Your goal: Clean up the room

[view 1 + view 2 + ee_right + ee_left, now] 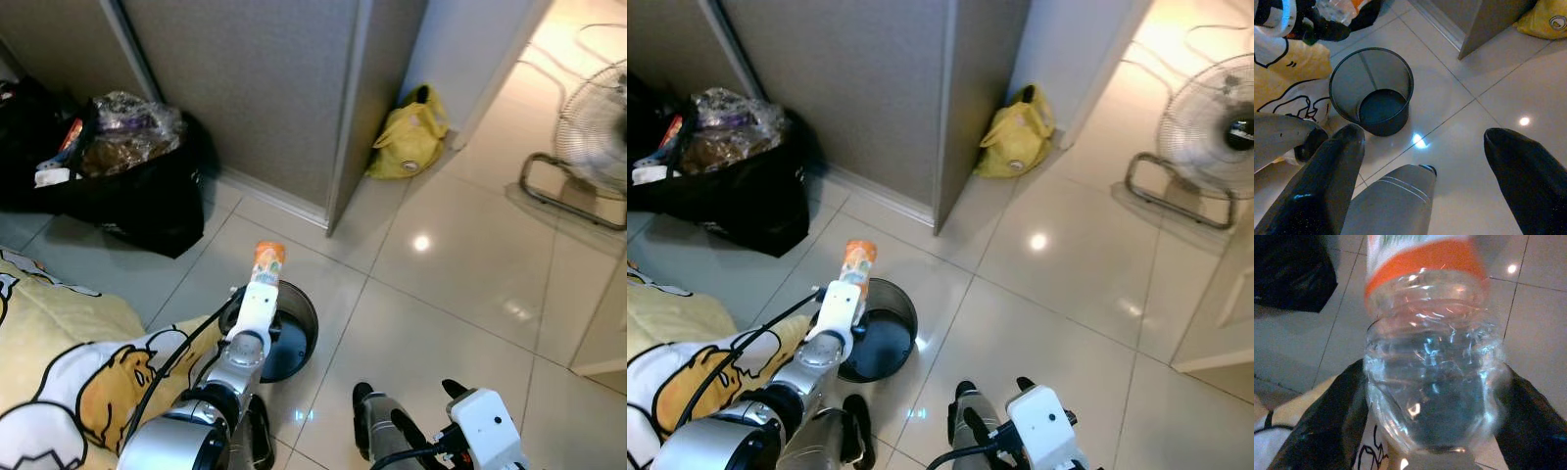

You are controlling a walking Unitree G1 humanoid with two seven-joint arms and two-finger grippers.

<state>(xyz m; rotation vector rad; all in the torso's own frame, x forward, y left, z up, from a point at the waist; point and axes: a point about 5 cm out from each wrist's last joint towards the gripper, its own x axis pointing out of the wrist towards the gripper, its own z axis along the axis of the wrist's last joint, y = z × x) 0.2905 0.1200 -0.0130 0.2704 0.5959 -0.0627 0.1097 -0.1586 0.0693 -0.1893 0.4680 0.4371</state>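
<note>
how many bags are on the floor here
2: a black bag stuffed with trash by the grey wall on the robot's left, and a yellow bag in the corner beyond the partition. Others may sit out of frame.

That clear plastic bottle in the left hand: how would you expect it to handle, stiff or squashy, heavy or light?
The bottle, held by the left hand, looks empty, so probably light. Its thin clear wall is crinkled, so it likely squashes under a firm squeeze. Being round, it would probably roll if it missed the bin and hit the floor.

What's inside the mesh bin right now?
The mesh bin looks empty: bare dark bottom visible. The left gripper holds a plastic bottle above it.
</note>
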